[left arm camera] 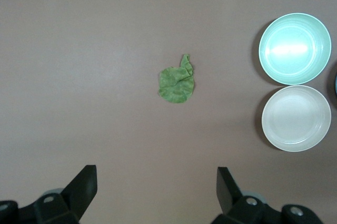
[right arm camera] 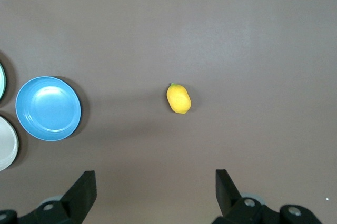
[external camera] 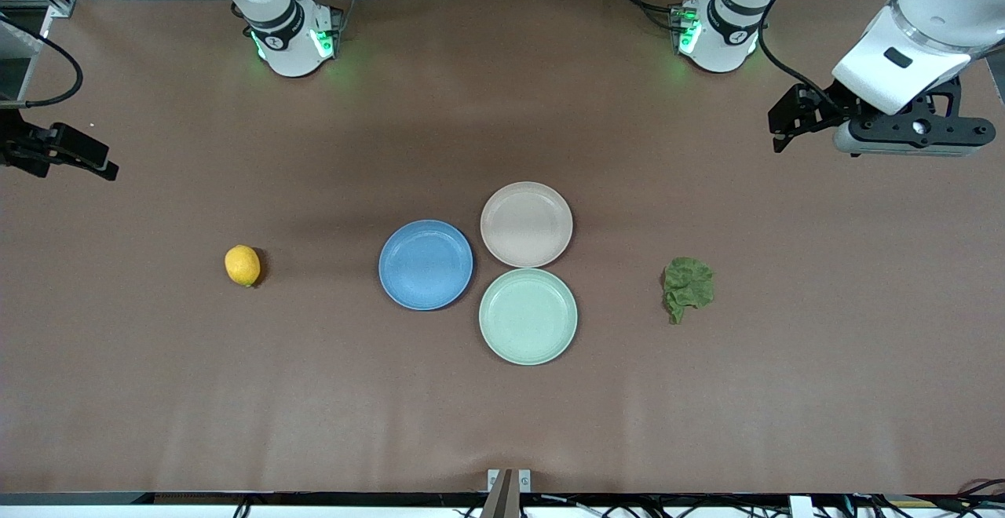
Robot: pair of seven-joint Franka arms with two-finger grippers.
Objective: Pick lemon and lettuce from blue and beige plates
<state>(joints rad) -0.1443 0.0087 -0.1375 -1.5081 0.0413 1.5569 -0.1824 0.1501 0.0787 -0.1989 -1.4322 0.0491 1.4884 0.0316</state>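
Observation:
The yellow lemon lies on the bare table toward the right arm's end, apart from the empty blue plate. The green lettuce leaf lies on the table toward the left arm's end, apart from the empty beige plate. My left gripper is open and empty, high over the table's left-arm end; in the left wrist view the lettuce lies ahead of it. My right gripper is open and empty over the right-arm end; in the right wrist view the lemon lies ahead.
An empty green plate touches the beige plate, nearer the front camera. The three plates cluster mid-table. The brown table is bare around them.

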